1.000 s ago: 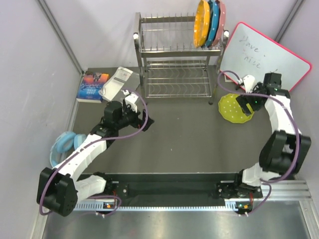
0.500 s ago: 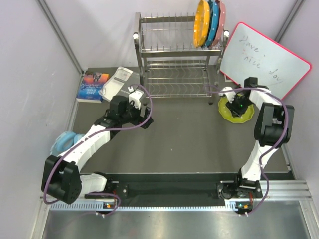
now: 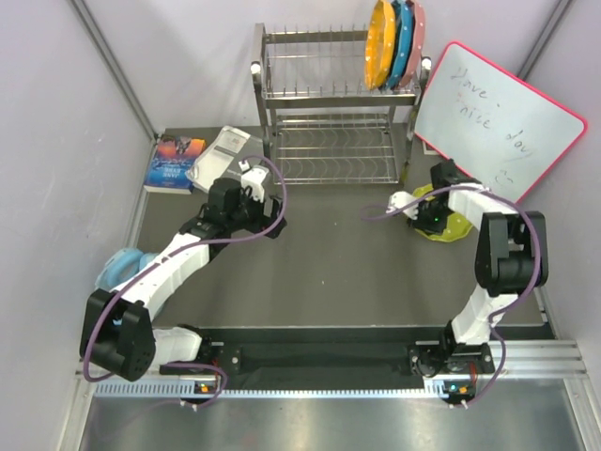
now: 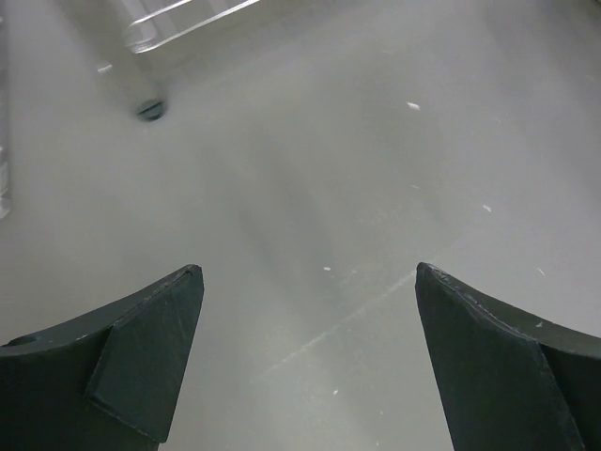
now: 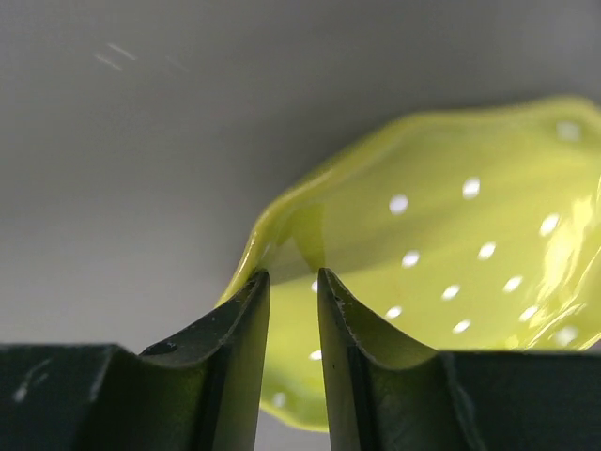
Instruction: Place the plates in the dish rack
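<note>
The yellow-green plate (image 3: 453, 225) (image 5: 451, 235) lies on the table at the right, below the dish rack (image 3: 329, 94). My right gripper (image 3: 427, 214) (image 5: 293, 274) is shut on the plate's left rim, one finger inside the plate and one outside. The near edge looks tipped up off the table. Orange (image 3: 379, 42), blue (image 3: 404, 38) and pink (image 3: 418, 42) plates stand on edge in the rack's top-right slots. My left gripper (image 3: 272, 209) (image 4: 307, 272) hangs open over bare table left of the rack, holding nothing.
A whiteboard with a red rim (image 3: 488, 103) leans at the right behind the plate. A book (image 3: 176, 160) and a clear packet (image 3: 221, 155) lie left of the rack. A pale blue dish (image 3: 117, 268) sits at the table's left edge. One rack foot (image 4: 148, 109) shows ahead of the left gripper.
My right gripper swung left across the yellow-green plate to its left rim and closed on it. The left arm shifted slightly toward the rack, and is still moving.
</note>
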You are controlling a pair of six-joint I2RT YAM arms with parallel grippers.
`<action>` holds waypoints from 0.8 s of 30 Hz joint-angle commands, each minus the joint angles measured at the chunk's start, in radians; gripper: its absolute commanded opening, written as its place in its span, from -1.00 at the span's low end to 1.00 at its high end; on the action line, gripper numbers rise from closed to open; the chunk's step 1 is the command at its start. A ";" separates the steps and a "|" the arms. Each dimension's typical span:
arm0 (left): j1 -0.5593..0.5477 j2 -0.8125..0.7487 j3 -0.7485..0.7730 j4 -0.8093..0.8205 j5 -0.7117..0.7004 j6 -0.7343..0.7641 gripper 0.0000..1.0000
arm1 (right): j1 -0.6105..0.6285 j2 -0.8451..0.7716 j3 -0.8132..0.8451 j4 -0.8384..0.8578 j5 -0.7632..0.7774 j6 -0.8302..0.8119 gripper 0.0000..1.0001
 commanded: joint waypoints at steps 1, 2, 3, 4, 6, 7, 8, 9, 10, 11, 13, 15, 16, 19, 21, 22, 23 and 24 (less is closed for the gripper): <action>0.007 -0.025 0.004 0.005 -0.220 -0.138 0.98 | 0.133 -0.018 -0.077 -0.137 -0.043 -0.011 -0.41; 0.022 -0.023 0.002 -0.009 -0.241 -0.150 0.98 | 0.148 -0.019 -0.070 -0.141 -0.052 -0.003 -0.41; 0.028 -0.031 -0.002 -0.021 -0.252 -0.169 0.98 | 0.182 -0.016 -0.066 -0.155 -0.058 0.012 -0.41; 0.036 -0.038 -0.010 -0.029 -0.289 -0.213 0.98 | 0.201 -0.016 -0.060 -0.161 -0.061 0.023 -0.40; 0.063 -0.060 -0.028 -0.043 -0.278 -0.247 0.98 | 0.256 -0.013 -0.046 -0.182 -0.066 0.044 -0.39; 0.077 -0.066 -0.039 -0.056 -0.277 -0.285 0.98 | 0.276 -0.015 -0.043 -0.187 -0.067 0.050 -0.39; 0.083 -0.075 -0.045 -0.061 -0.271 -0.305 0.98 | 0.297 -0.018 -0.038 -0.190 -0.069 0.058 -0.39; 0.089 -0.092 -0.054 -0.063 -0.265 -0.322 0.98 | 0.338 -0.025 -0.038 -0.195 -0.072 0.070 -0.39; 0.097 -0.098 -0.060 -0.064 -0.265 -0.349 0.98 | 0.362 -0.030 -0.038 -0.195 -0.072 0.076 -0.38; 0.103 -0.106 -0.076 -0.069 -0.265 -0.362 0.98 | 0.385 -0.031 -0.037 -0.195 -0.076 0.086 -0.38; 0.119 -0.123 -0.091 -0.070 -0.226 -0.391 0.98 | 0.448 -0.025 -0.029 -0.189 -0.084 0.118 -0.38; 0.126 -0.138 -0.096 -0.073 -0.223 -0.397 0.98 | 0.503 -0.007 -0.003 -0.186 -0.101 0.155 -0.37; 0.132 -0.143 -0.097 -0.076 -0.222 -0.400 0.98 | 0.523 -0.002 0.003 -0.181 -0.109 0.167 -0.37; 0.145 -0.161 -0.096 -0.095 -0.220 -0.400 0.98 | 0.593 0.008 0.032 -0.161 -0.125 0.208 -0.38; 0.157 -0.170 -0.097 -0.107 -0.223 -0.400 0.98 | 0.635 0.008 0.046 -0.143 -0.136 0.242 -0.36; 0.162 -0.175 -0.102 -0.107 -0.232 -0.405 0.98 | 0.644 0.008 0.052 -0.140 -0.138 0.253 -0.35; 0.165 -0.178 -0.105 -0.109 -0.243 -0.407 0.98 | 0.652 0.007 0.066 -0.138 -0.121 0.265 -0.33; 0.166 -0.178 -0.107 -0.112 -0.248 -0.410 0.98 | 0.653 -0.007 0.075 -0.124 -0.107 0.312 -0.28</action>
